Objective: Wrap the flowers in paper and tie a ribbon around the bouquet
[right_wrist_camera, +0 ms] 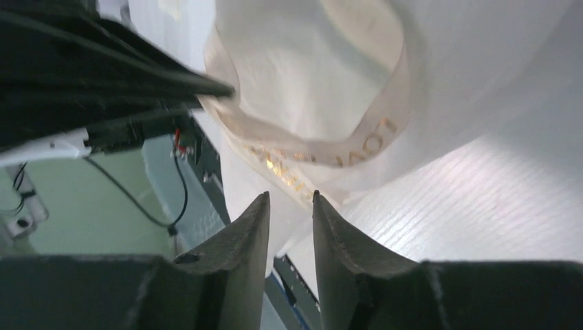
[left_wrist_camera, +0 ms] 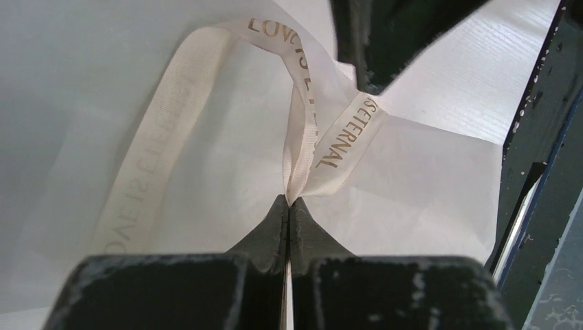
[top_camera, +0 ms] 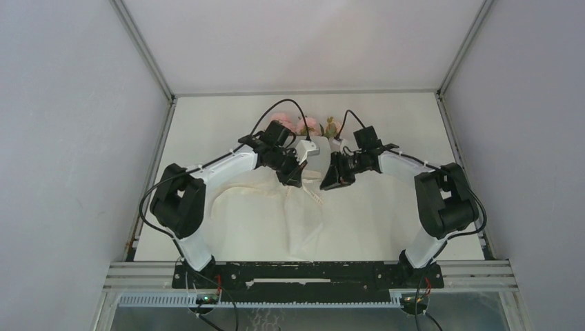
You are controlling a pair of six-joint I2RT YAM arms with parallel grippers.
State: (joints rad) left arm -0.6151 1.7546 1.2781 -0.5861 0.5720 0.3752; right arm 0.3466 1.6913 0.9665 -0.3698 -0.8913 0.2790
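- Nearest your arm bases, the paper [top_camera: 255,221] lies spread and crinkled on the table [top_camera: 207,117], reaching from the near edge up towards the two grippers.
- Over its far part, your left gripper [left_wrist_camera: 289,205] has its jaws pressed fully together and pinches the ribbon [left_wrist_camera: 340,137] right at the tips. From there the lettered strip rises in a loop above the paper.
- Facing it from the right, just beside it, your right gripper [right_wrist_camera: 290,201] shows a narrow gap between its jaws with nothing in it. The ribbon curves past just beyond its tips.
- Farthest back, the flowers [top_camera: 303,125] lie on the table behind both grippers. You see pink heads and a little green, and the paper hides the stems.
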